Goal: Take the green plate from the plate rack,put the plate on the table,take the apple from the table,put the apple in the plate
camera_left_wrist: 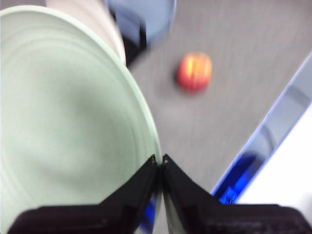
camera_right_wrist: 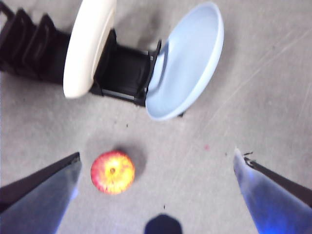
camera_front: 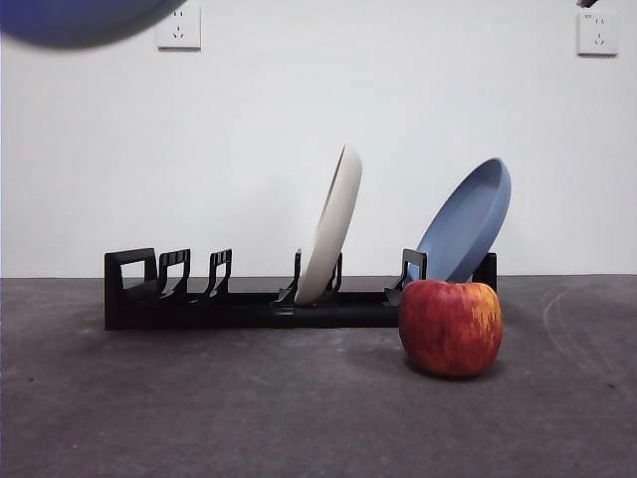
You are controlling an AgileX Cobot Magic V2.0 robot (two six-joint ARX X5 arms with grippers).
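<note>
Your left gripper [camera_left_wrist: 159,161] has its jaws pinched together on the rim of the green plate [camera_left_wrist: 63,112], which is lifted clear of the plate rack [camera_front: 199,299]; in the left wrist view the plate's broad face fills most of the picture, its rim curving down to the jaws. In the front view it shows only as a dark blur at the top left corner, well above the table [camera_front: 199,408].

Your right gripper [camera_right_wrist: 156,170] hangs high over the scene with its jaws wide apart, the apple [camera_right_wrist: 112,171] below and between them, nearer one jaw.

On the rack, the cream-white plate [camera_front: 331,224] stands on edge mid-row, leaning right, and the blue plate [camera_front: 466,224] leans further right at the end. The rack's long axis runs left to right. The apple sits just in front of the rack's right end, stem up. You have bare table in front of the rack's left half.
</note>
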